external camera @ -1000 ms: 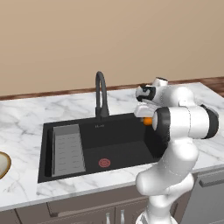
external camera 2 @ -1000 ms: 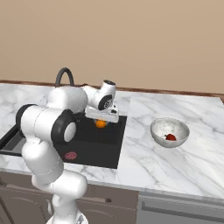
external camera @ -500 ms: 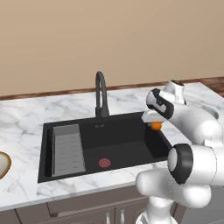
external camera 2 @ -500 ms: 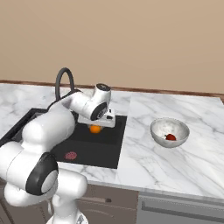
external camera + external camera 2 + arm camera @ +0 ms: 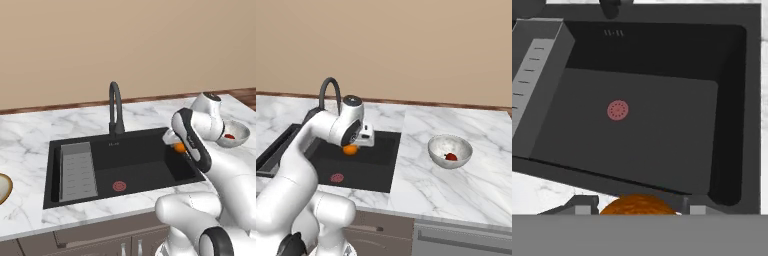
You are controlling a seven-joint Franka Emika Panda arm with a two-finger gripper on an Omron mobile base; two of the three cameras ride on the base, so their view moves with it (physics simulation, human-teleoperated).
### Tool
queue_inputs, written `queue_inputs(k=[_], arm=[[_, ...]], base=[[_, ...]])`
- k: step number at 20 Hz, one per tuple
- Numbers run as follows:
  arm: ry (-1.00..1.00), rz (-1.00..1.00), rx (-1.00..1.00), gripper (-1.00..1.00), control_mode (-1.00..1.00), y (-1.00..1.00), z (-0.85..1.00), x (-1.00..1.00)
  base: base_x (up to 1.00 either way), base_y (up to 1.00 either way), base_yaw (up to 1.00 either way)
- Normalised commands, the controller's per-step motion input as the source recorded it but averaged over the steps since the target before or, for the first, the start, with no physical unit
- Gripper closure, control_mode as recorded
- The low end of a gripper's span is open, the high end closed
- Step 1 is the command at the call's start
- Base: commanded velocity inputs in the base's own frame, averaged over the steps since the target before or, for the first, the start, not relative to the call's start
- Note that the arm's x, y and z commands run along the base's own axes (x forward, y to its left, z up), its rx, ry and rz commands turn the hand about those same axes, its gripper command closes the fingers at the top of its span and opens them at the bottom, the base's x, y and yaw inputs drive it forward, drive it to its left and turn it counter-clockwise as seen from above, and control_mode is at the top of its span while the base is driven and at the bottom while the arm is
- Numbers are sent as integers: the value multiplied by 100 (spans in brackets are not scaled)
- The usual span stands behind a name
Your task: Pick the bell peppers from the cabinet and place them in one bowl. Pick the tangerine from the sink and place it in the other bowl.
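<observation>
arm: rises from the base, bends forward at the elbow, forearm reaching over the right part of the sink (image 5: 135, 165)
wrist: turned downward
hand (image 5: 350, 149): raised above the basin floor, jaws closed on the tangerine (image 5: 638, 205)
fingers (image 5: 582, 204): one each side of the fruit

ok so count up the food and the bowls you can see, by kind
tangerine, held in the claw above the sink: 1
red pepper, in the white-grey bowl: 1
white-grey bowl: 1
tan bowl, at the left edge of the left base view: 1
total: 4
</observation>
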Motion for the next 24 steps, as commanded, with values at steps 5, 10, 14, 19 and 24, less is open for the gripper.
queue_inputs(k=[5, 10, 14, 19, 24], arm=[[0, 0, -10, 100, -100, 46, 15, -58], [0, 0, -12, 100, -100, 40, 11, -57], [5, -1, -5, 100, -100, 17, 17, -26], [4, -1, 0, 100, -100, 0, 10, -2], [0, 0, 0, 100, -100, 0, 0, -1]], base=[[0, 0, 0], [0, 0, 0], [0, 0, 0], [0, 0, 0], [0, 0, 0]])
